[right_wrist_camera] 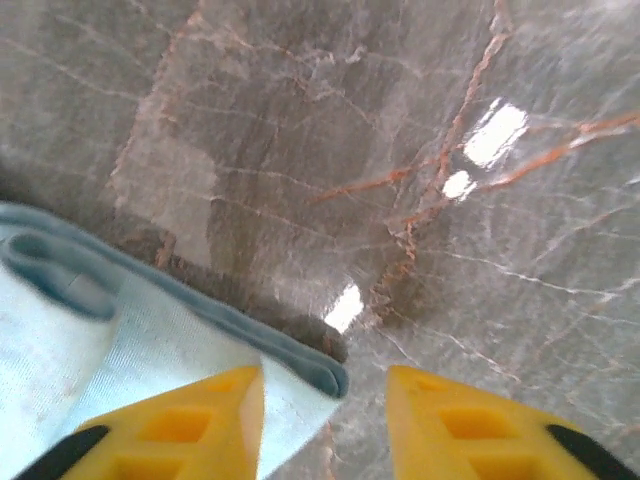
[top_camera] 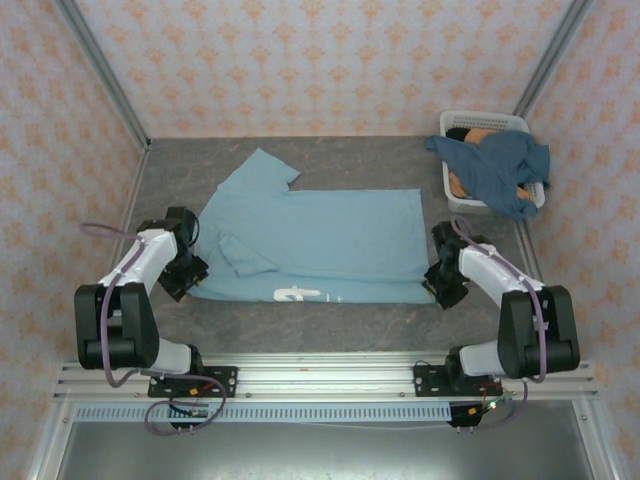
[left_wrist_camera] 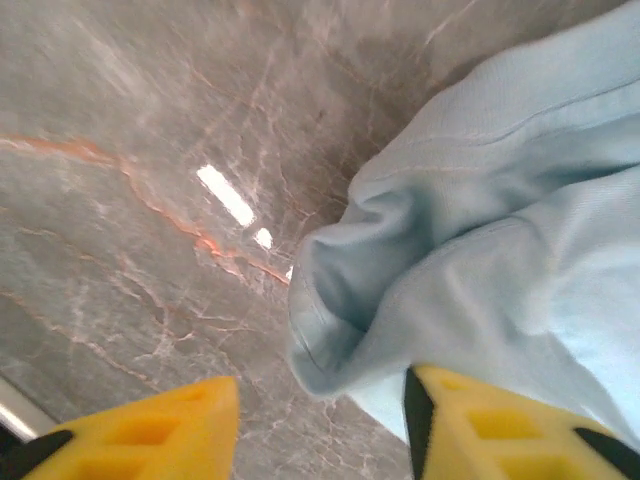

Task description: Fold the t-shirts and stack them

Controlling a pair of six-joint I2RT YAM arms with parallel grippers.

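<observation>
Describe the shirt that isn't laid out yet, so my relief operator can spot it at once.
Find the far right corner of the grey table, where a white slatted basket stands. The dark dusty-blue t-shirt is crumpled across it, unlike the light sky-blue t-shirt spread flat mid-table.

The white lettering on the sky-blue t-shirt is too small and folded to read, the darker blue t-shirt hides much of the basket and an unidentifiable tan thing in it, and picture edges cut off the left claw and right claw.
</observation>
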